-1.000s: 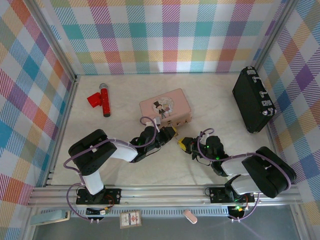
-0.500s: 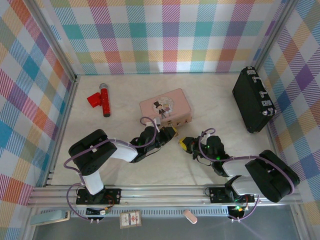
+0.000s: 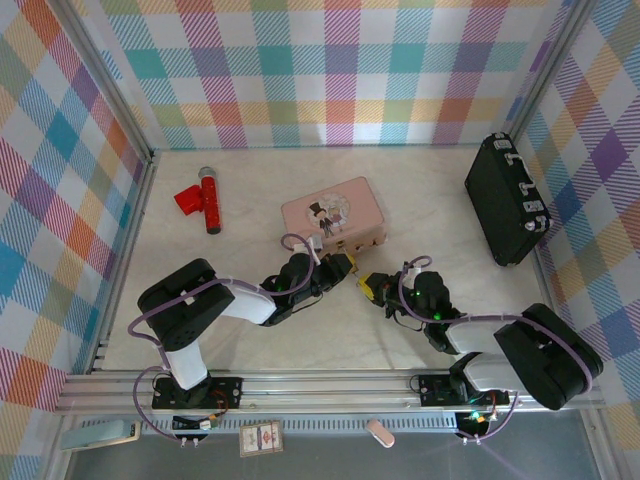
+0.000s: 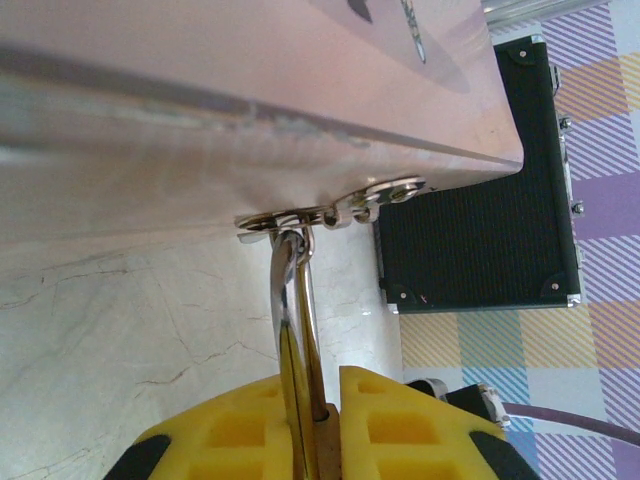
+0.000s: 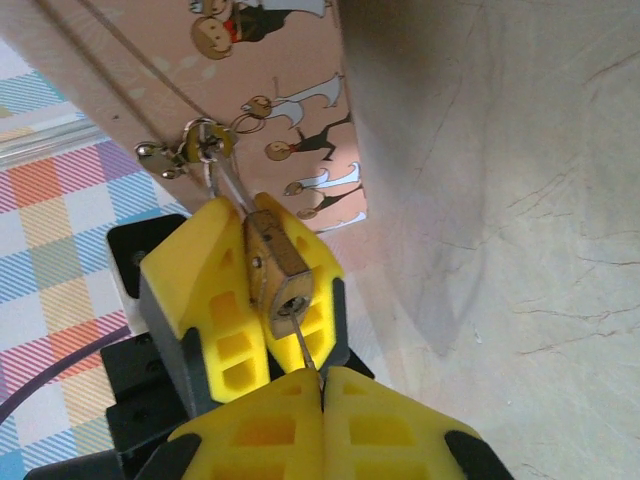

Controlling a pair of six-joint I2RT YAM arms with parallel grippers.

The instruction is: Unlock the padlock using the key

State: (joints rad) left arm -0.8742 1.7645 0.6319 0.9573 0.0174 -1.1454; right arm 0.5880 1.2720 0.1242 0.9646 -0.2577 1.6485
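Plaid walls in pastel checks close in a pale, marbled desk (image 3: pixel 250 170), and the action sits near its middle, against the near side of the pink tin box (image 3: pixel 333 213). The padlock (image 5: pixel 277 278) hangs by its shackle (image 4: pixel 296 300) from the hasp (image 4: pixel 335 212) on that box, and the left tool (image 4: pixel 318 415) is clamped on its brass body, holding it out with the keyhole facing the other arm. The right tool (image 5: pixel 320 388) has its yellow tips pressed together on the key (image 5: pixel 303 352), a thin grey sliver whose point meets the keyhole; how deep it sits I cannot tell.

By my reading, the step in hand is seating the key. The next move calls for a straight push along the lock's axis, then a turn of the right wrist while the left grip keeps the body from twisting with it. A key that thin looks likely to bend or slip if the push comes at an angle.

Room is tight: the two tools are nearly nose to nose, with the box wall just behind the padlock. Open desk lies to the right, with the black case (image 3: pixel 507 198) well apart by the far right wall
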